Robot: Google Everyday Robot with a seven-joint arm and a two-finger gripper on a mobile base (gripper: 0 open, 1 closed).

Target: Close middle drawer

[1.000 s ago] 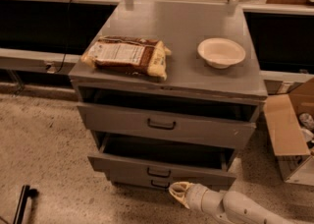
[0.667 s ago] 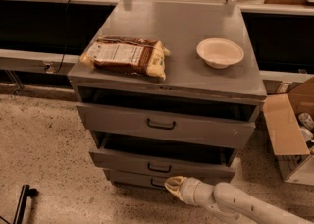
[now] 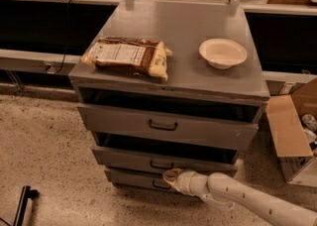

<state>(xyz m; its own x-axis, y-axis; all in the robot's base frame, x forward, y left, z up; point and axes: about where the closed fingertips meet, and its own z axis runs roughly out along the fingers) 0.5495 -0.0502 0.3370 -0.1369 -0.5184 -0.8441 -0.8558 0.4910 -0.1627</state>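
Note:
The grey cabinet (image 3: pixel 198 79) has three drawers stacked. The middle drawer (image 3: pixel 124 158) is the low grey front with a small dark wire handle (image 3: pixel 162 164). It stands a little way out, with a dark gap above it. My gripper (image 3: pixel 171 175) is on the end of the white arm (image 3: pixel 237 197), which comes in from the lower right. Its tip is against the lower edge of the middle drawer's front, just below and right of the handle. The taller top drawer (image 3: pixel 119 121) also stands partly out. The bottom drawer (image 3: pixel 130 178) is half hidden behind my gripper.
A brown snack bag (image 3: pixel 126 56) and a white bowl (image 3: pixel 223 52) lie on the cabinet top. An open cardboard box (image 3: pixel 292 136) stands on the floor at the right. A black object (image 3: pixel 22 202) stands at the lower left. Dark counters run behind.
My gripper has moved left towards the cabinet. The middle drawer's front has slid back in, and the gap above it is narrower.

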